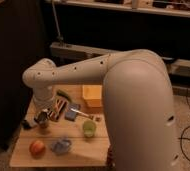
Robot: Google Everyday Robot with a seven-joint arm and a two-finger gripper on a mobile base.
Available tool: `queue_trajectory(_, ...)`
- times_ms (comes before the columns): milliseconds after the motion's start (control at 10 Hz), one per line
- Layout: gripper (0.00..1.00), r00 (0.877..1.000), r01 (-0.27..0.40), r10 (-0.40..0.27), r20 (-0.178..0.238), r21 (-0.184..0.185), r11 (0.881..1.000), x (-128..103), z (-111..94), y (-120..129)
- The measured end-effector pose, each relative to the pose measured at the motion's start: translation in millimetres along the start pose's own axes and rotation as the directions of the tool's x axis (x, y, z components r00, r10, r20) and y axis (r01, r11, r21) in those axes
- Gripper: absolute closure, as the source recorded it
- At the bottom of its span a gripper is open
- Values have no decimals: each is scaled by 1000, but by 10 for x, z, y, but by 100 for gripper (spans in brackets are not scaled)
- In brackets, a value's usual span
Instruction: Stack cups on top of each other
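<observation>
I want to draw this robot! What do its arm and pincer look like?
The arm is smooth and cream-white, built from fat rounded tubes with ball-like joints. A row of small dark dots runs along the thinner part. The pincer at its tip is dark and much smaller than the arm. It is over the left side of the wooden table.

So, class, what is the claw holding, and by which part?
Cannot tell: the claw is at the dark metal cup, left of the green cup.

Dim warm light on the table (80, 152); pincer (42, 118) in shadow above it
</observation>
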Motion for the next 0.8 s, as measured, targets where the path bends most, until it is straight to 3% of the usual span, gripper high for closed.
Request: queue_trajectory(800, 35, 1000, -16, 16, -4, -55, 998, -221, 407, -183)
